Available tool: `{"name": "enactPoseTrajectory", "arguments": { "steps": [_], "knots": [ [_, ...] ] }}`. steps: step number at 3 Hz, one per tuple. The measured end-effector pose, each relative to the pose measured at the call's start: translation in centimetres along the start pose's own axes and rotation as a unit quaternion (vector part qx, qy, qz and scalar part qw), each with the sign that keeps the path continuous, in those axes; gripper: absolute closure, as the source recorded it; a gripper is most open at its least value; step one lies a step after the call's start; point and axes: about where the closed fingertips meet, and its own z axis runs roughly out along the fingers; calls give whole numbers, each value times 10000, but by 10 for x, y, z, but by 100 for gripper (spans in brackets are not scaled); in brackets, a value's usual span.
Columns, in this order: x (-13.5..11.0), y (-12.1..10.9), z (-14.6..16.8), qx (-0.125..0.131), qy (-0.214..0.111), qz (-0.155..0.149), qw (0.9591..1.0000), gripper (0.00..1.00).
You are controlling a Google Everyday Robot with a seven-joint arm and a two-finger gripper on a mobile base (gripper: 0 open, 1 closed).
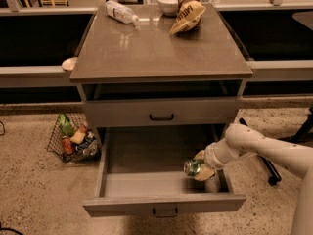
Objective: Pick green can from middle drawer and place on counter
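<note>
The middle drawer (146,180) is pulled open below the cabinet's other handled drawer. My gripper (200,168) is inside its right part, shut on the green can (192,167), which lies on its side, silver end facing left, just above the drawer floor. My white arm (259,148) reaches in from the right. The counter (156,48) is the grey-brown top slab above.
On the counter's far edge lie a clear plastic bottle (121,11), a white bowl (168,3) and a chip bag (188,14). A wire basket of items (73,137) stands on the floor left of the cabinet. The upper handled drawer (161,112) is closed.
</note>
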Motion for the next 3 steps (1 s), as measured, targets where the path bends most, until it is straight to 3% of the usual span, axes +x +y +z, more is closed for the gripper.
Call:
{"name": "enactPoseTrajectory", "arguments": {
  "steps": [1, 2, 3],
  "knots": [
    [-3, -4, -13, 101, 40, -68, 9999, 100],
    [-9, -7, -54, 284, 238, -284, 9989, 100],
    [-40, -23, -164, 900, 771, -786, 9898, 100]
  ]
}}
